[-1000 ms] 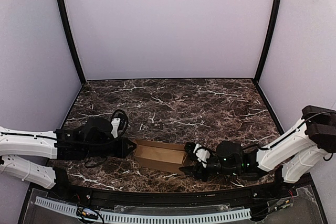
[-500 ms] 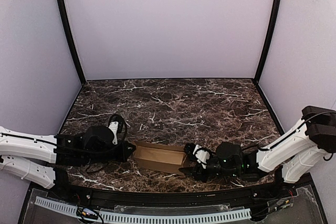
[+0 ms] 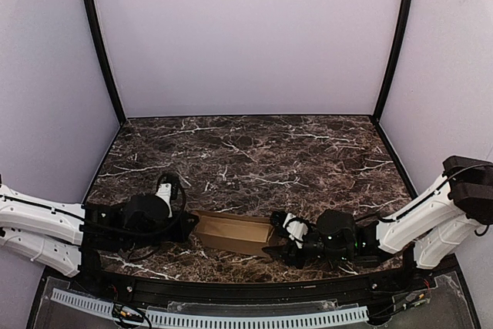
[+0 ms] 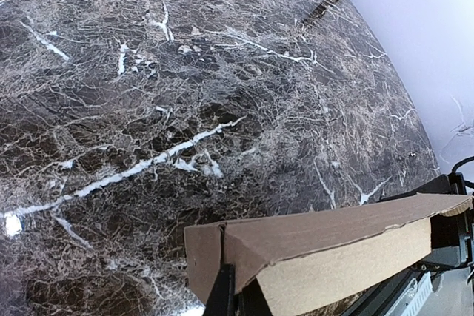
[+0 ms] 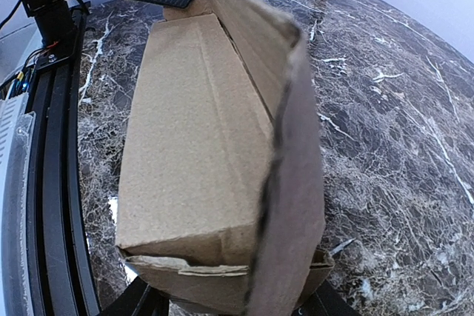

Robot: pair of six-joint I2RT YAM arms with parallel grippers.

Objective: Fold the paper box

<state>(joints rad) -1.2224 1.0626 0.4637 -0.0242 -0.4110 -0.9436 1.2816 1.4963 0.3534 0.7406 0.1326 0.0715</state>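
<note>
Right claw (image 3: 274,243) clamps the paper box (image 3: 231,230) end.

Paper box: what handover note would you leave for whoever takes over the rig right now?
Paper box: lies near the front edge of the table, between the two arms.
Left gripper: shut, tip at the box's left end; whether it pinches a flap cannot be told.
Right gripper: closed around the box's right end.
Done: box partly formed.
Left: a long flap stands open; the ends are unfinished.

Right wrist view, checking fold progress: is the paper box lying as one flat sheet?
No, the paper box has folded faces meeting at creases, with one panel standing up along its long edge.
</note>
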